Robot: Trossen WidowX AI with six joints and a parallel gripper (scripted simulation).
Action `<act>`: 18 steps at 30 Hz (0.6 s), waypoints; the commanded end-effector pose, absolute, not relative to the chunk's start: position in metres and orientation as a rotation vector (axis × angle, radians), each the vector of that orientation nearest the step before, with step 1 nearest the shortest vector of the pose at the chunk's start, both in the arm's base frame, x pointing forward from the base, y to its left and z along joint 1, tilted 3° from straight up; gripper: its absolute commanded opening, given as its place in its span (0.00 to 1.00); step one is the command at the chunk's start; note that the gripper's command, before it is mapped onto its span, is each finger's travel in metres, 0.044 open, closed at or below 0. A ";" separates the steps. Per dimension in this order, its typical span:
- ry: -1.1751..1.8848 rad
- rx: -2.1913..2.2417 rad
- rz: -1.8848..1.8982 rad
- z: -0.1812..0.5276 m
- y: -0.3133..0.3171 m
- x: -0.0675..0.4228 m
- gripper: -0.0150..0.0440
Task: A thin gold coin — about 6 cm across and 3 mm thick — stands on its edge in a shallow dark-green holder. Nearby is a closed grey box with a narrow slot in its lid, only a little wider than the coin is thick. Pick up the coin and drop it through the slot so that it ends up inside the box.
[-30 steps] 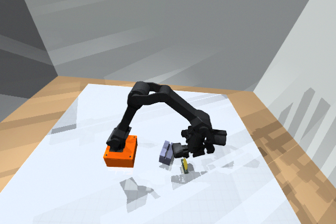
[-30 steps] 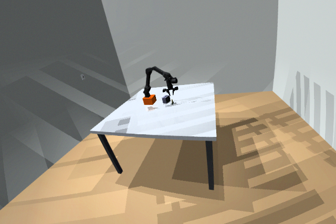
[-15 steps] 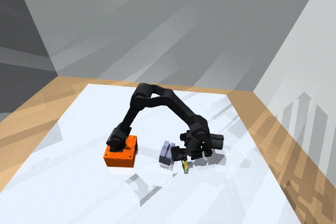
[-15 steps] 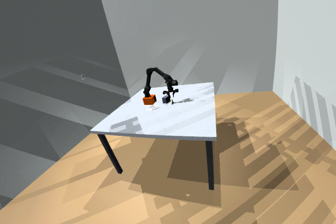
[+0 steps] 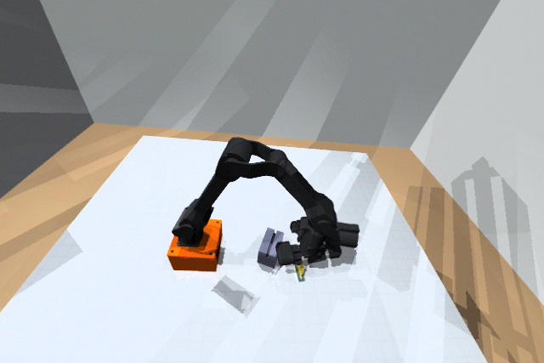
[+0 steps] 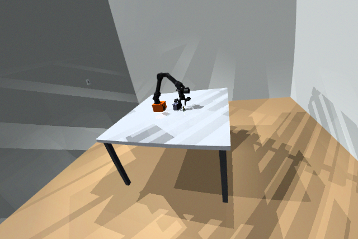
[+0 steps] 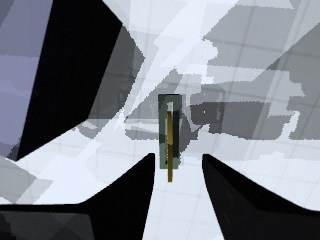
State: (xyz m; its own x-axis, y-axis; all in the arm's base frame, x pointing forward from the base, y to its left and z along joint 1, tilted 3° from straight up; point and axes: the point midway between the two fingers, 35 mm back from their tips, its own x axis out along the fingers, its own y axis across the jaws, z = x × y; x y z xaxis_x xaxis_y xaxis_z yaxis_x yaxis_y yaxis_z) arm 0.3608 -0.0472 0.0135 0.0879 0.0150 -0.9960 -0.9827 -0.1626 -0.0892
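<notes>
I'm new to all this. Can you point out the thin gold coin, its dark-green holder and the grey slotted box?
Thin gold coin (image 7: 170,150), wrist view: its upright edge.
Dark-green holder (image 7: 163,130), wrist view: left wall.
Grey slotted box (image 5: 265,248), top view: lid beside slot.

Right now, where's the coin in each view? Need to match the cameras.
Top: coin just below centre, under the gripper, right of the grey box.
Exterior: a tiny speck on the table's far part, right of the box.
Wrist: centre, edge-on in its green holder, between the fingers, untouched.
Shared landmark: the grey box.
</notes>
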 end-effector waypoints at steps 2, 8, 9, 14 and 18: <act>1.062 -1.362 1.275 0.003 -0.047 0.358 0.53; 1.062 -1.362 1.276 -0.007 -0.047 0.358 0.53; 1.062 -1.362 1.276 -0.008 -0.047 0.358 0.53; 1.062 -1.362 1.276 -0.016 -0.047 0.358 0.53; 1.062 -1.362 1.276 -0.022 -0.047 0.358 0.53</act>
